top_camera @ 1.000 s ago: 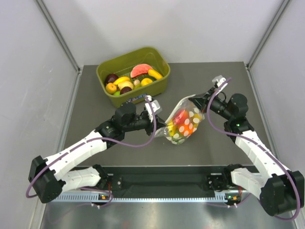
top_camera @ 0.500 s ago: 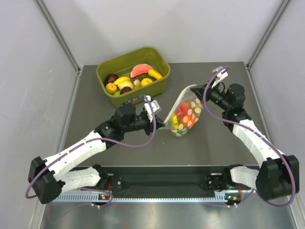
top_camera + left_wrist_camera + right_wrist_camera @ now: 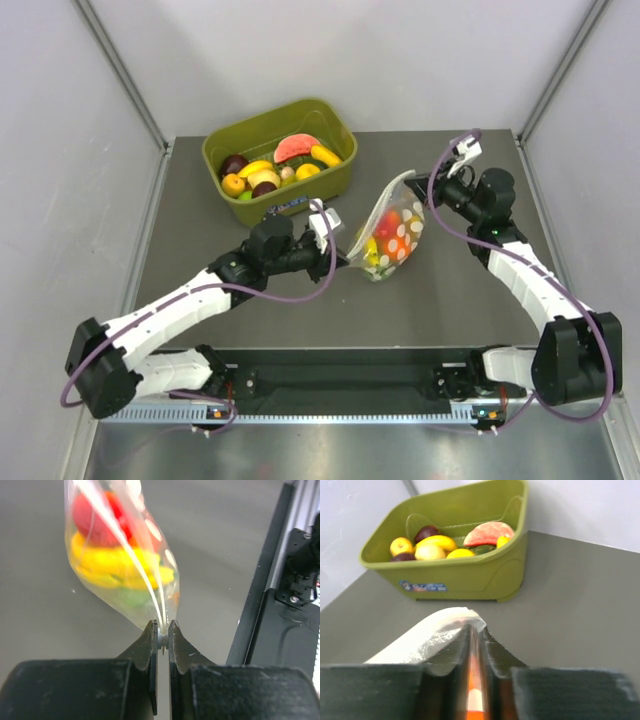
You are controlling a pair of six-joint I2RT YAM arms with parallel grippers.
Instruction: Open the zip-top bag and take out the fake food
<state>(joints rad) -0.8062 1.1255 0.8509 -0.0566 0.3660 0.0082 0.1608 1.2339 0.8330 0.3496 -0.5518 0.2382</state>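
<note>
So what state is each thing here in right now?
zip-top bag: held up between the two arms; whether the zip is open is hard to tell.
fake food: inside the bag.
left end effector: shut on the bag's edge.
right end effector: shut on the bag's top.
olive-green tub: upright on the table, holding toy fruit.

Left tool (image 3: 344, 257) and right tool (image 3: 425, 192) pinch the zip-top bag (image 3: 393, 236)
</note>
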